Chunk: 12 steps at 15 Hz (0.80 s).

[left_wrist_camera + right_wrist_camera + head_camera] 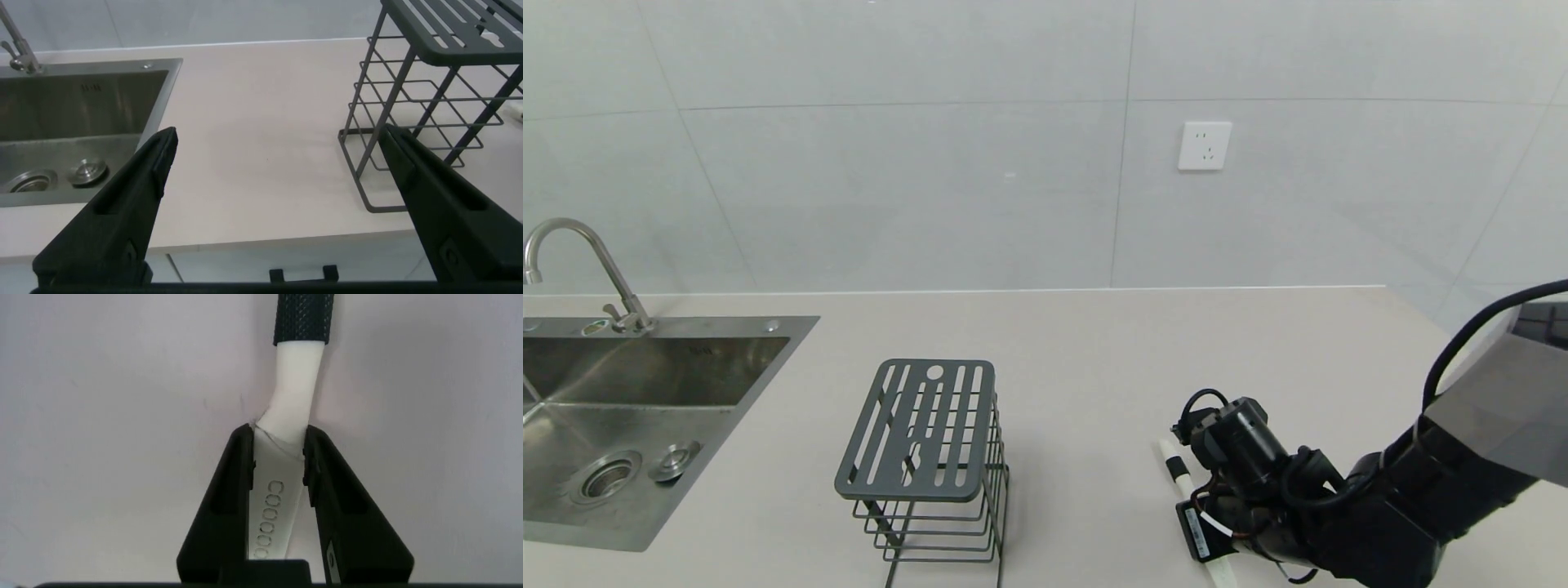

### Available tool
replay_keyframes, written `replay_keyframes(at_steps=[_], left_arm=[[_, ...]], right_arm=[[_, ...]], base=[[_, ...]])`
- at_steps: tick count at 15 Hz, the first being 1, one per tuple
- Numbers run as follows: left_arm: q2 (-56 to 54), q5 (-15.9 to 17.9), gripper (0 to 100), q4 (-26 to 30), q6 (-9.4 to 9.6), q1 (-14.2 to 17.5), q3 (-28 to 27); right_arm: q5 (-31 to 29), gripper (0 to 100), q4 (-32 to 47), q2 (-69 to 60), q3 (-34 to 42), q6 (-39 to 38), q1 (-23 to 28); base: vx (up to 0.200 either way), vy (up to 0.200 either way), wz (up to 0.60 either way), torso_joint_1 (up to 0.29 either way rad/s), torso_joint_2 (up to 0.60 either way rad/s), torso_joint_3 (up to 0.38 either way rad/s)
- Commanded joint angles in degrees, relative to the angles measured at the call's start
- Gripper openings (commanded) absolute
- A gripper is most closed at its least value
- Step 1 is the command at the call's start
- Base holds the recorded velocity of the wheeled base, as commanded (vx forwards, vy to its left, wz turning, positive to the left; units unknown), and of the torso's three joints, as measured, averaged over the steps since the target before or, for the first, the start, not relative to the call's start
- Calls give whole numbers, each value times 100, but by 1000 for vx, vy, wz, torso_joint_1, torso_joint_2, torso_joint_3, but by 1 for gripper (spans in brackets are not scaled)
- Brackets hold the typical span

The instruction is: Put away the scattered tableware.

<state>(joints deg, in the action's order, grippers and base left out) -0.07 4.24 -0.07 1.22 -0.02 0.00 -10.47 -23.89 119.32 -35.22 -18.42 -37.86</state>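
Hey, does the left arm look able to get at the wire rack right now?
Probably yes. The left tool hangs open, and just bare countertop lies between it and the wire rack; nothing blocks the way.

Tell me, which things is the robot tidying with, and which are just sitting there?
For the job: the white utensil, pinched in the right gripper; the wire rack.
Just there: the sink, the tap, the wall socket.
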Motion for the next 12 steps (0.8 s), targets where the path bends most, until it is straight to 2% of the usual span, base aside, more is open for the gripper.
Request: replay_keyframes(at_steps=[1,3,7,10,12], left_arm=[[7,6,100,-1,1,2,0],[7,6,100,-1,1,2,0],[7,6,100,-10,-25,2,0],[7,15,100,-19,-25,2,0],[7,15,100,-19,-25,2,0]], right_arm=[[-16,0,-274,-278,-222,154,69],[151,0,-379,-577,-468,392,236],[537,0,-414,-1157,-486,796,508],[1390,0,-871,-1658,-486,1675,745],[2278,0,-1469,-1684,-389,2492,948]], base=[[0,0,0,0,0,0],[0,0,0,0,0,0],[0,0,0,0,0,0],[0,0,0,0,0,0],[0,0,0,0,0,0]])
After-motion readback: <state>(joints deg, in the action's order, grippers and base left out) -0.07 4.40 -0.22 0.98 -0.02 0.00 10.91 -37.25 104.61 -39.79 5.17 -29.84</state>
